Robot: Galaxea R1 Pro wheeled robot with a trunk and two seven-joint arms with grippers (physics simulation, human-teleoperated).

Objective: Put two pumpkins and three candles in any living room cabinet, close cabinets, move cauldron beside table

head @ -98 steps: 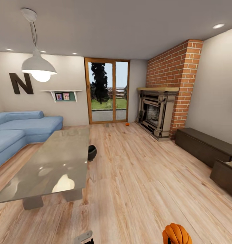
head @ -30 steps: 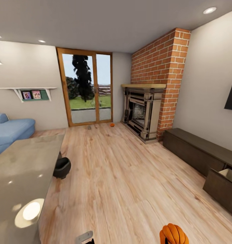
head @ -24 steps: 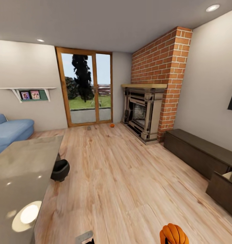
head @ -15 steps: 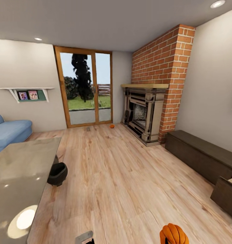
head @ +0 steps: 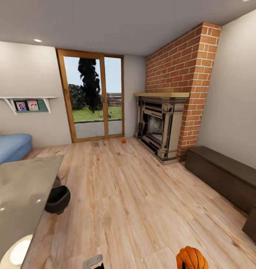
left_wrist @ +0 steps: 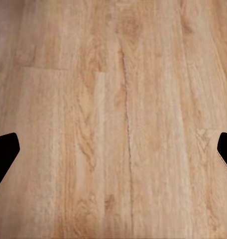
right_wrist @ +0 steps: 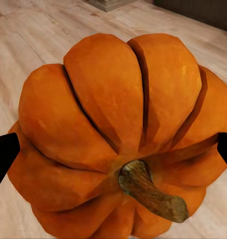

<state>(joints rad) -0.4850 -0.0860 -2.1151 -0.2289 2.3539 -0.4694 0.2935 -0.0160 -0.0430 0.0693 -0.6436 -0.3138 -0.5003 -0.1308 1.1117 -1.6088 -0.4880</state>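
Observation:
One bright orange pumpkin (right_wrist: 118,129) sits between the fingers of my right gripper (right_wrist: 113,149), which is shut on it; in the head view this pumpkin (head: 191,258) is at the bottom edge. A second pumpkin (head: 123,140) lies far off on the floor by the glass door. My left gripper (left_wrist: 113,154) is open over bare floorboards, with nothing in it. The black cauldron (head: 57,199) stands on the floor against the glass-topped table (head: 19,186). The long dark cabinet (head: 225,177) runs along the right wall, and its open drawer (head: 255,224) is cut off at the picture's edge. The candles are out of view.
A stone fireplace (head: 160,127) with a brick chimney stands in the far right corner. A blue sofa (head: 8,147) is at the far left. A small grey object (head: 96,143) lies on the floor by the door. Wide wooden floor stretches between the table and the cabinet.
The camera has moved: table, cauldron and sofa have slid towards the left edge, and the open drawer towards the right edge. The pumpkin stays in my right gripper.

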